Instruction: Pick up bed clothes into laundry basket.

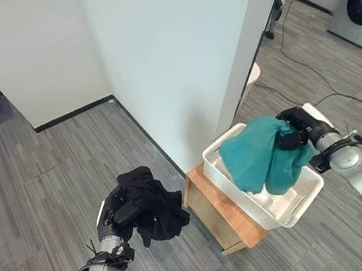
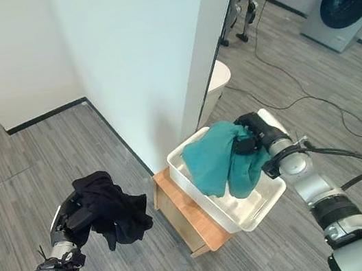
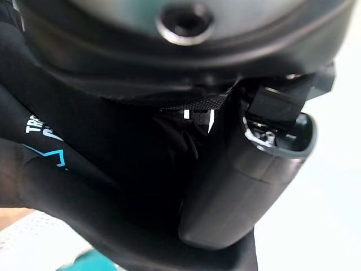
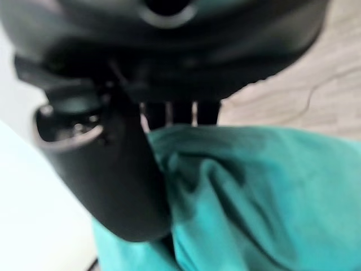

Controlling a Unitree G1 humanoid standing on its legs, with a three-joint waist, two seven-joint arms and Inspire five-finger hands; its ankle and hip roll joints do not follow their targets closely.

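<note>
While over the basket [image 1: 297, 208], right hand [image 1: 296, 129] clutching teal cloth [image 1: 257, 154]; left hand [image 1: 121, 211], black garment [image 1: 152, 203].

White and blue print shows on the black garment [image 3: 62, 164], cut off and not readable.

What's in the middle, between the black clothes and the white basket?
In the left eye view, a low wooden stand sits between the black clothes in the left hand and the white basket, with some grey floor beside it.
</note>
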